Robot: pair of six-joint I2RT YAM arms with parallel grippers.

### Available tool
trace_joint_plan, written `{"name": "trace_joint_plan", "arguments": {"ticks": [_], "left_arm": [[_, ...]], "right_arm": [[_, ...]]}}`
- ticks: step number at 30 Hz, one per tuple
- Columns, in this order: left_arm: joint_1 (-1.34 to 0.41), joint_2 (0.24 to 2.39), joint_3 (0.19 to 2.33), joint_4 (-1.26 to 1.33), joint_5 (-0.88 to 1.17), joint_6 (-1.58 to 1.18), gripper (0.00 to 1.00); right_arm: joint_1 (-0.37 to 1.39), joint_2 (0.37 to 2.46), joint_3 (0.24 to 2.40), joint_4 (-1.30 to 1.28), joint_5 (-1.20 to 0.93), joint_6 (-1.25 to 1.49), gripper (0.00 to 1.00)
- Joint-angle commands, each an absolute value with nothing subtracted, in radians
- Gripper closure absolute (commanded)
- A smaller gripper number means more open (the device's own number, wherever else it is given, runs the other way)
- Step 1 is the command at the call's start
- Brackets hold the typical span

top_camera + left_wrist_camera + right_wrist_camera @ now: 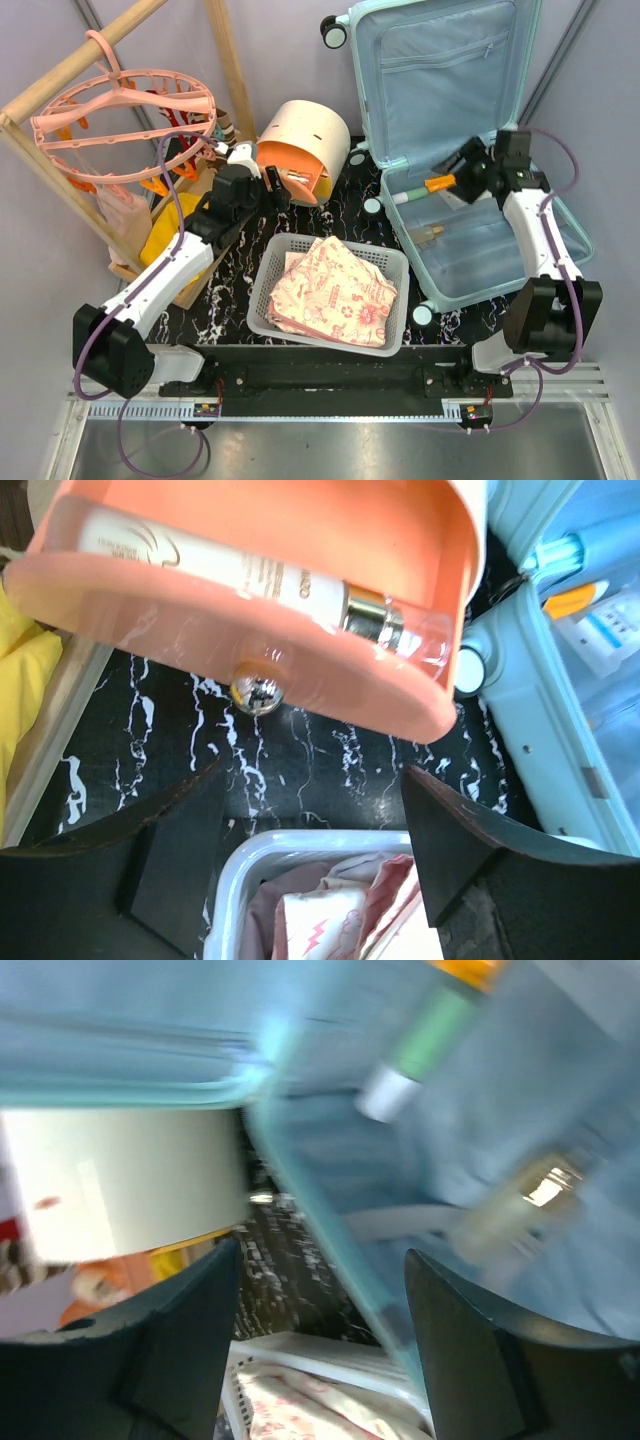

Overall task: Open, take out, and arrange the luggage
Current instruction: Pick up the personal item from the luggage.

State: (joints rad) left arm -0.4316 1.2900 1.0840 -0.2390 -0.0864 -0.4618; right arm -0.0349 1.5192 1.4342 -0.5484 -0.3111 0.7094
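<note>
We see the luggage (pixel 505 255) lying open at the right side of the desk (pixel 232 285). Its lid stands up at the back and shows the lining and zip pocket, and its base lies flat on the desk. In the base lie a green tube (pixel 415 194) with an orange cap and, nearer us, a clear bottle (pixel 430 235).

The right hand (pixel 462 176) hangs over the far left part of the base, just beside the tube's orange cap. From its wrist view, which is blurred, we see the fingers (pixel 190 1310) spread wide with nothing between them. The tube and clear bottle lie beyond their tips.

The left hand (pixel 272 188) is at the rounded cream box (pixel 300 130), which stands left of the luggage. Its fingers (pixel 170 830) also stand wide and hold nothing. Just ahead of them the orange drawer (pixel 300 670) is pulled out, its round knob (pixel 255 688) facing the hand. A cream bottle (pixel 220 565) with a gold collar lies inside the drawer.

Between the two arms, in front of the box, a white basket (pixel 262 285) sits on the desk and holds pink patterned packets (pixel 335 290). Its right rim is near the luggage's near left wheel.

At the far left a peach hanger (pixel 130 110) hangs from a wooden frame.
</note>
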Motion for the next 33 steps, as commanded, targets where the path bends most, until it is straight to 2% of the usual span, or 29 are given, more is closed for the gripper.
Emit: {"name": "trace_joint_plan", "arguments": {"ticks": [1, 9, 14, 29, 33], "left_arm": [[-0.434, 1.266, 1.077, -0.212, -0.087, -0.426, 0.25], [-0.434, 1.287, 1.086, -0.236, -0.072, -0.419, 0.22], [-0.434, 1.281, 1.092, -0.232, -0.075, -0.430, 0.21], [-0.434, 1.249, 1.065, -0.225, -0.135, -0.457, 0.20], [-0.436, 1.239, 1.068, -0.233, -0.147, -0.453, 0.20]], "right_arm": [[-0.104, 1.487, 1.226, -0.549, -0.365, 0.819, 0.26], [-0.107, 1.566, 1.065, -0.396, -0.304, 0.952, 0.24], [-0.109, 1.655, 1.075, -0.324, -0.252, 0.969, 0.26], [-0.109, 1.853, 1.141, -0.268, -0.183, 0.925, 0.45], [-0.109, 1.902, 1.141, -0.265, -0.192, 0.922, 0.46]]}}
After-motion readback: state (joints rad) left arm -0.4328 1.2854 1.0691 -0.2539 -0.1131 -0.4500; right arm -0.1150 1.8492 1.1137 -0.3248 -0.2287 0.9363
